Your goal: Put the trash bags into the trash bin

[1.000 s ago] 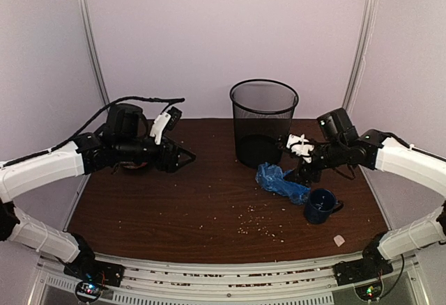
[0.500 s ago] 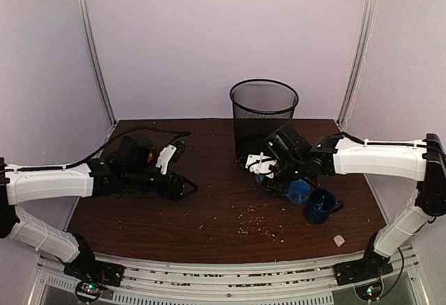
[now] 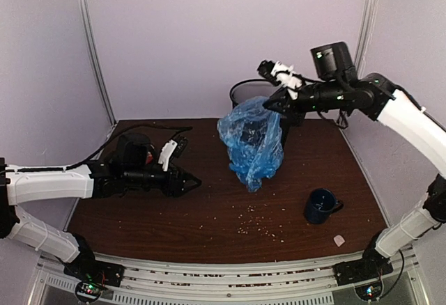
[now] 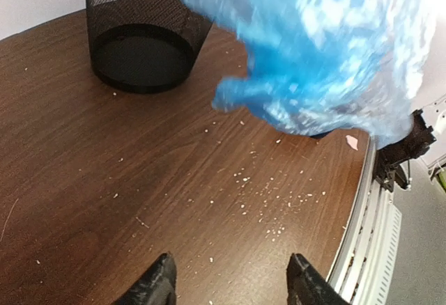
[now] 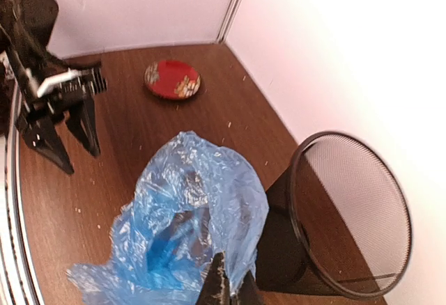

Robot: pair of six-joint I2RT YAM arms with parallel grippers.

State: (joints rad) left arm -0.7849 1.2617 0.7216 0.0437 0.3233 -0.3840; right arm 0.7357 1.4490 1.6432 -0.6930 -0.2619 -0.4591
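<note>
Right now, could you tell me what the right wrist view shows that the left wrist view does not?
Only the right wrist view shows the red dish, the open mouth of the bin and the right gripper pinching the bag. Only the left wrist view shows the pink scrap and the right arm's base. Both show the bag, the bin and the open left gripper.

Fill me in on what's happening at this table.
The right gripper is shut on the top of the light-blue trash bag and holds it up in the air beside the black mesh trash bin. The bag hangs outside the bin, so it is not in yet. The left gripper is open and empty, low over the table on the left. A dark blue mug stands on the table near the front right.
</note>
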